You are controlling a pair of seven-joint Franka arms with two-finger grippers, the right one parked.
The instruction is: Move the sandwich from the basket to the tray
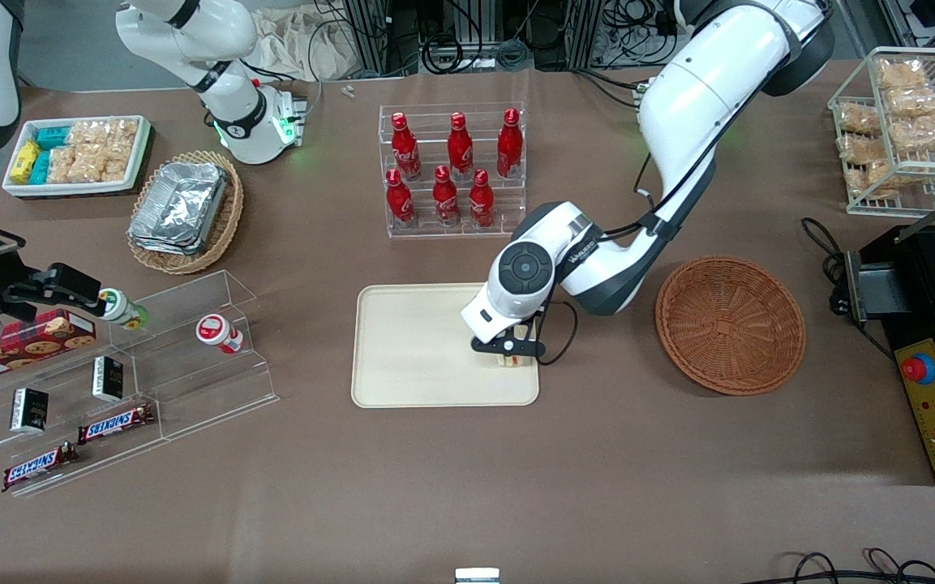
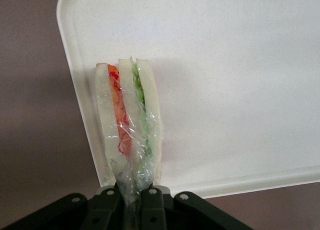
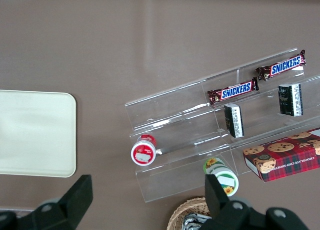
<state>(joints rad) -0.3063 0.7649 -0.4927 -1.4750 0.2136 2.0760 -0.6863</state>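
The gripper (image 1: 508,350) hung over the tray (image 1: 410,349), at the corner nearest the basket (image 1: 731,324), clamped on the sandwich (image 2: 129,125). The basket lay beside the tray, toward the working arm's end of the table. A rack of bottles (image 1: 451,170) stood farther from the front camera than the tray.

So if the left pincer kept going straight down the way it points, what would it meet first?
Most likely the tray. The pincer points down over the tray's corner nearest the basket, shut on the sandwich, whose tip would touch first; the remaining gap is unclear.
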